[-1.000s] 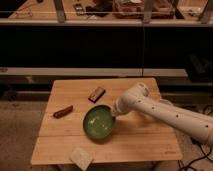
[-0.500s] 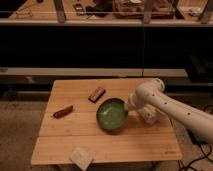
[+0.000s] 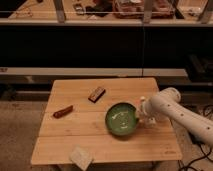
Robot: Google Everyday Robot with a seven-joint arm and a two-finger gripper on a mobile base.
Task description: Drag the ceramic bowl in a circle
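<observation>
The ceramic bowl [image 3: 120, 119] is round, shallow and glossy green with a darker rim and pale marks inside. It sits on the wooden table [image 3: 75, 145], right of centre. My gripper [image 3: 142, 114] is at the bowl's right rim, at the end of the white arm [image 3: 175, 107] that reaches in from the right.
A brown snack bar [image 3: 97, 93] lies behind the bowl to its left. A reddish-brown stick-shaped item [image 3: 63, 111] lies at the left. A pale packet [image 3: 81, 157] lies near the front edge. A dark counter and shelving stand behind the table.
The bowl has slid to the right and slightly back across the table, and the gripper and arm moved right with it.
</observation>
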